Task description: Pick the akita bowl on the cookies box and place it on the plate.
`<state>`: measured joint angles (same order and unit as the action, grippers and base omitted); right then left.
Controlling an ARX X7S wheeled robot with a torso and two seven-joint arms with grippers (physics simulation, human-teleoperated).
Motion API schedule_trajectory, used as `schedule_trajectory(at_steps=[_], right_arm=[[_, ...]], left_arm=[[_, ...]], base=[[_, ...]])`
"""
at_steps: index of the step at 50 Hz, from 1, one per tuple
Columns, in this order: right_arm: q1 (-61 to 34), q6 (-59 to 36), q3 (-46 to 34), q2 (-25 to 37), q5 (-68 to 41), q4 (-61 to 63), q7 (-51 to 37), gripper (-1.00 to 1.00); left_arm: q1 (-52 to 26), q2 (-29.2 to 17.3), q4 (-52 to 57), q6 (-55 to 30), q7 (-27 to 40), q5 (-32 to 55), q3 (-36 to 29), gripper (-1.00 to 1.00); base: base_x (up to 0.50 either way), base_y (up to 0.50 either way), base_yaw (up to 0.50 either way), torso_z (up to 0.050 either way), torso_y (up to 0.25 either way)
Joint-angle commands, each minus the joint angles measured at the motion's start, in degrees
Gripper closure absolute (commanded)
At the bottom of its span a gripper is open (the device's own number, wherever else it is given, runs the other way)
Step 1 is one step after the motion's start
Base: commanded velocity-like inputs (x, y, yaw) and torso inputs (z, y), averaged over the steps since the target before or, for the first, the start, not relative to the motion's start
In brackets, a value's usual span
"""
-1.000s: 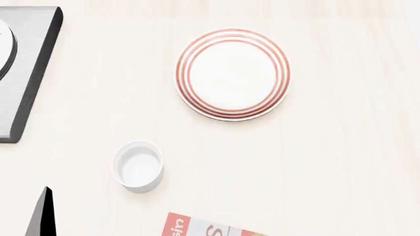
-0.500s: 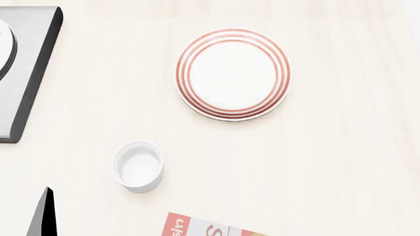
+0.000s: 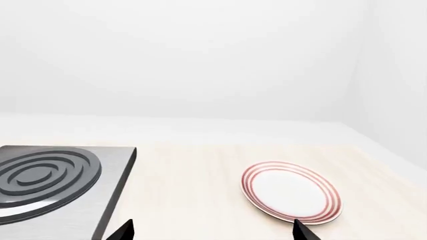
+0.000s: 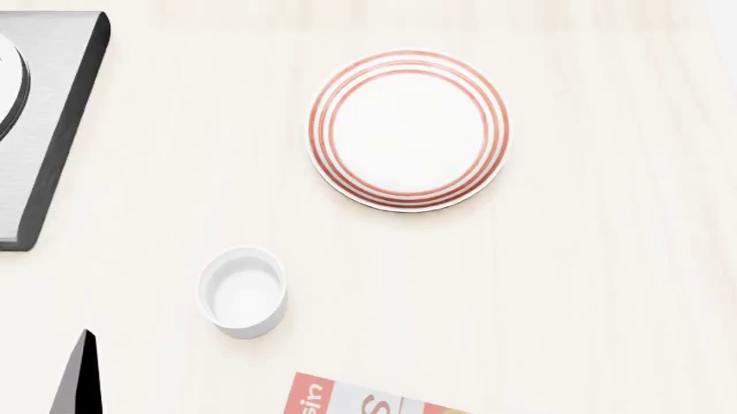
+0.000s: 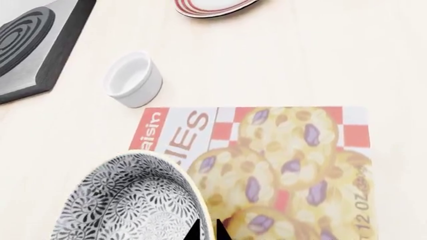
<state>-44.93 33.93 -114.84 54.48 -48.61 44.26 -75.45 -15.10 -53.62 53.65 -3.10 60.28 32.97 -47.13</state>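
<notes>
The akita bowl (image 5: 127, 200), speckled grey and black inside, shows in the right wrist view over the near left part of the cookies box (image 5: 287, 165). My right gripper (image 5: 207, 234) is shut on the bowl's rim, one fingertip on each side of it. The red and white box lies flat on the table, and only its corner (image 4: 357, 398) shows in the head view. Farther off sits the plate (image 4: 406, 129) with red rings, bare inside. My left gripper (image 3: 213, 232) hangs open above the table, short of the plate (image 3: 291, 196), holding nothing.
A small plain white cup (image 4: 242, 291) stands between the box and the plate, to the left. A grey stove slab with a coiled burner (image 4: 47, 129) lies at the table's far left. A dark part of my left arm (image 4: 75, 379) shows at the lower left.
</notes>
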Motion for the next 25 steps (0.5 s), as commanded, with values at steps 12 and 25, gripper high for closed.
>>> schedule_trajectory(at_steps=[12,25], right_arm=[[-4.8,-5.1,1.9,-0.3,-0.8,7.3,-2.0,1.0],[-7.8,-4.9,3.4,2.3,-2.0,10.7,-1.5,1.0]], left_arm=[[-0.2,-0.1,0.2,-0.2,0.1,0.3,-0.1,-1.0],[-0.3,-0.3,0.3,-0.1,0.2,0.4,0.0,-1.0]], base=[[0.0,0.0,0.0,0.0,0.0],[0.0,0.0,0.0,0.0,0.0]])
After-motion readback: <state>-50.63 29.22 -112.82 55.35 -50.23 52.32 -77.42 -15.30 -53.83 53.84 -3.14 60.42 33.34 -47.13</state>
